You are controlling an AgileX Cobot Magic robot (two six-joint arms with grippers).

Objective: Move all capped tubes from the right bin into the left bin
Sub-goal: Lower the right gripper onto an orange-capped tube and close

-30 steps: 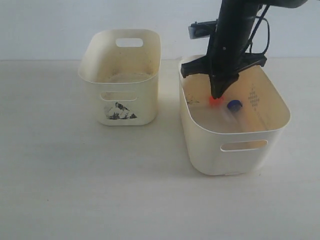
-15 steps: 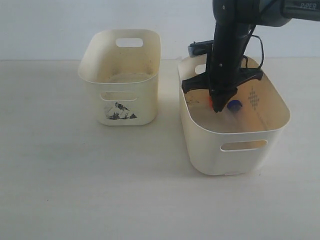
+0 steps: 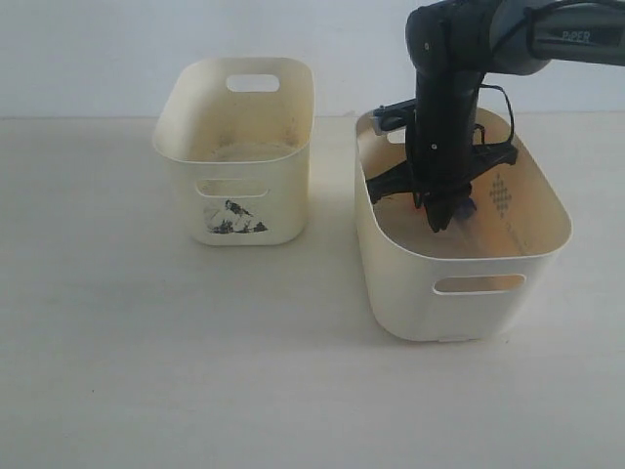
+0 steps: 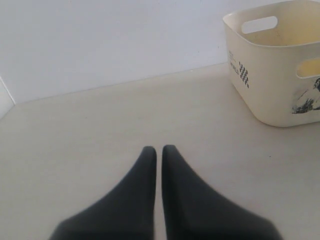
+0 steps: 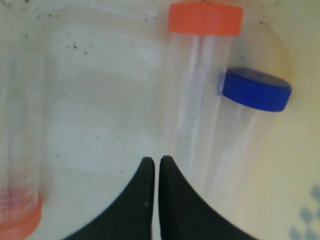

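My right gripper [image 3: 438, 223] [image 5: 154, 161] is deep inside the right bin [image 3: 459, 269], shut with nothing between its tips. Just beyond the tips lie an orange-capped tube [image 5: 202, 75] and, beside it, a blue-capped tube [image 5: 252, 110]; a third tube with an orange cap [image 5: 17, 200] lies apart at the frame's edge. In the exterior view the arm hides the tubes except a bit of blue cap [image 3: 469, 206]. The left bin [image 3: 236, 151] [image 4: 280, 65], with its black print, stands to the left. My left gripper [image 4: 159, 150] is shut above the bare table.
The two bins stand side by side on a pale table [image 3: 146, 352] with a small gap between them. A white wall [image 3: 98, 49] runs behind. The right arm [image 3: 449, 88] comes down over the right bin's back rim.
The right arm has dropped lower into the right bin, its tips now near the bin floor and covering the orange cap in the exterior view. The bin shifted slightly.
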